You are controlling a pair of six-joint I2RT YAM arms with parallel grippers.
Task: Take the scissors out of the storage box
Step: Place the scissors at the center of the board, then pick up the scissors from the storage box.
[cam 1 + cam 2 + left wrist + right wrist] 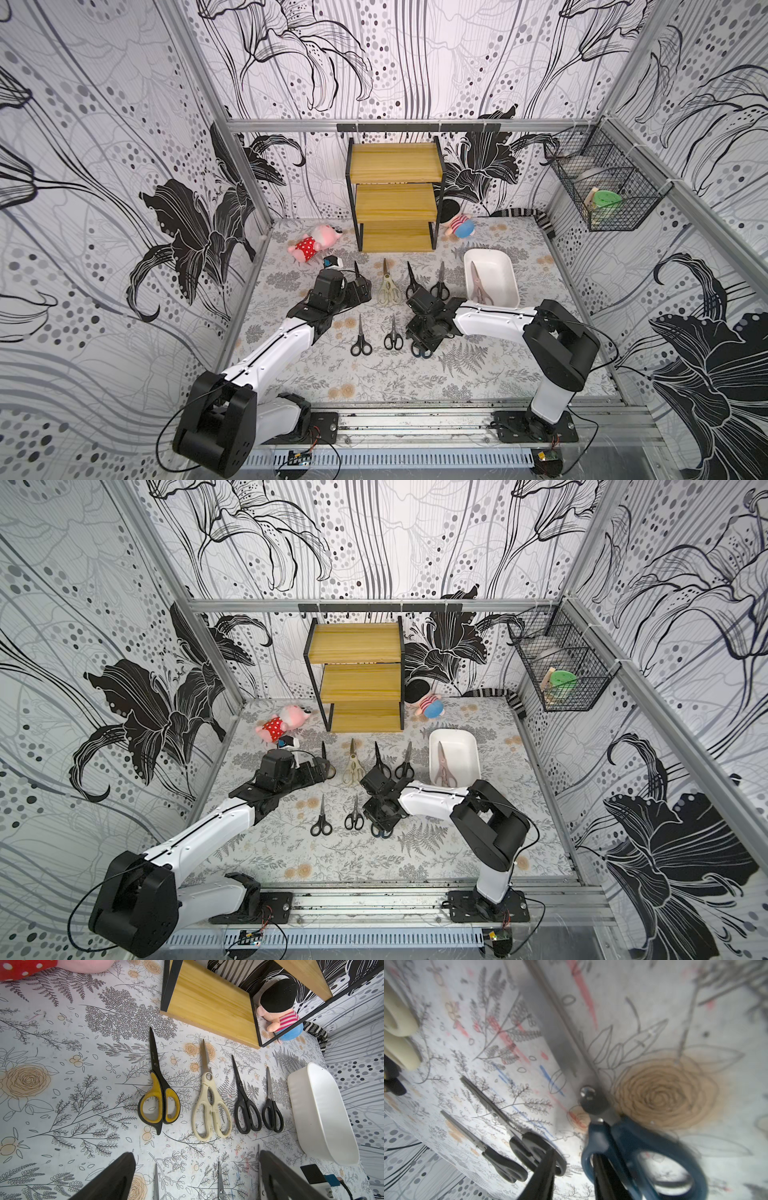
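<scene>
Seven pairs laid flat on tabletop (415, 374); pale pink pair (480, 286) lies in storage box (509, 266), handles at near end. Judged stiff and light, with slick blades; best gripped at neck beside pivot. Around handle of dark blue pair (623, 1142), right tool (572, 1153) is parted, gap shown only in right wrist view. Empty left tool (195, 1154) is spread wide. Box contents shown only in top views.
</scene>
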